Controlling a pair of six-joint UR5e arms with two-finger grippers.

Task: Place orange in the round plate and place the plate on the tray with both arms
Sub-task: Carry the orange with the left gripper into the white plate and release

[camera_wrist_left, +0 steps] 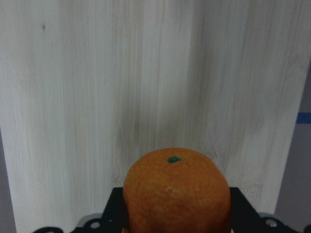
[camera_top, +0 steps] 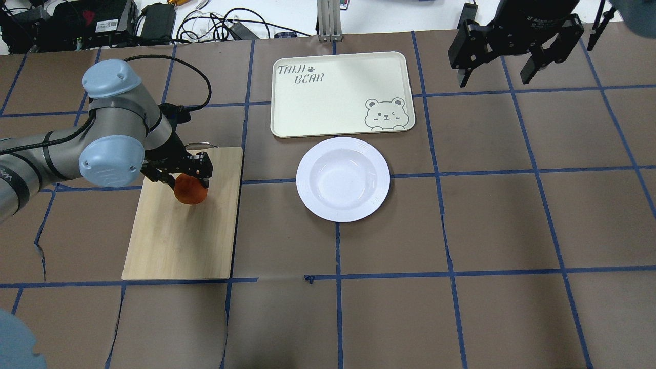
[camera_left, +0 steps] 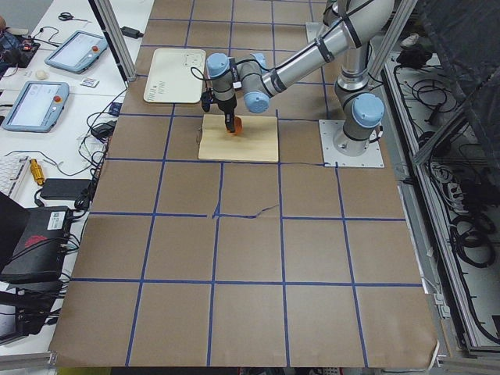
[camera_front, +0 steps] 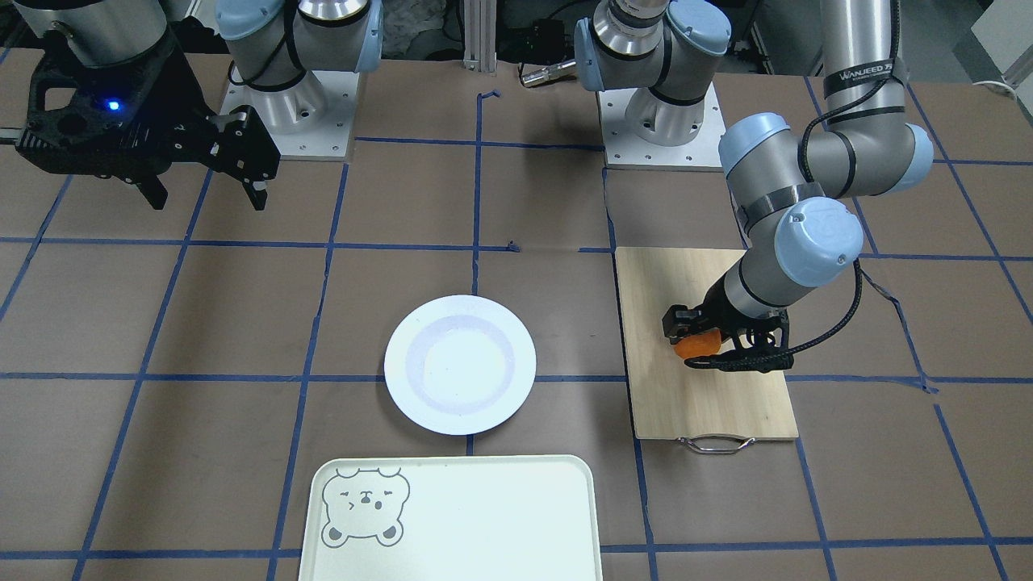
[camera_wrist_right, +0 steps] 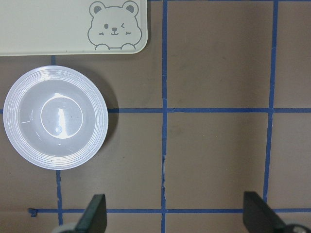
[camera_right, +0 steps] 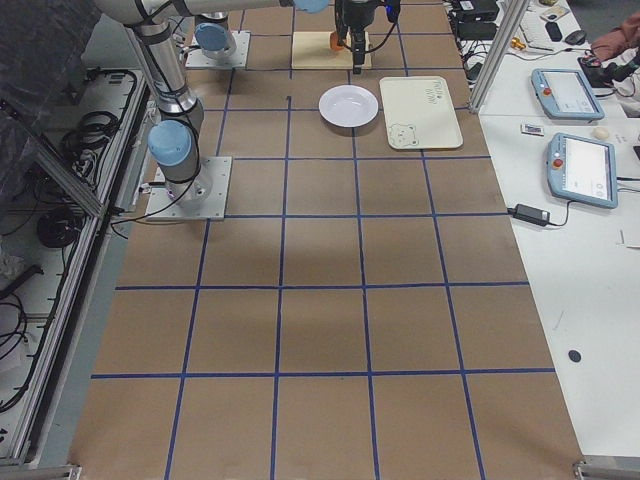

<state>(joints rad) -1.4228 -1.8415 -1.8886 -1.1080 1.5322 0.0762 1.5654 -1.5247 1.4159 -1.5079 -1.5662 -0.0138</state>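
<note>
The orange sits between the fingers of my left gripper, which is shut on it just over the bamboo board; the same orange shows in the front view and fills the bottom of the left wrist view as orange. The white round plate lies empty mid-table, beside the cream tray with its bear drawing. My right gripper hangs open high over the far right of the table, away from the plate.
The bamboo board has a metal handle at its end. Cables and boxes line the table's far edge. Brown paper with blue tape lines covers the table.
</note>
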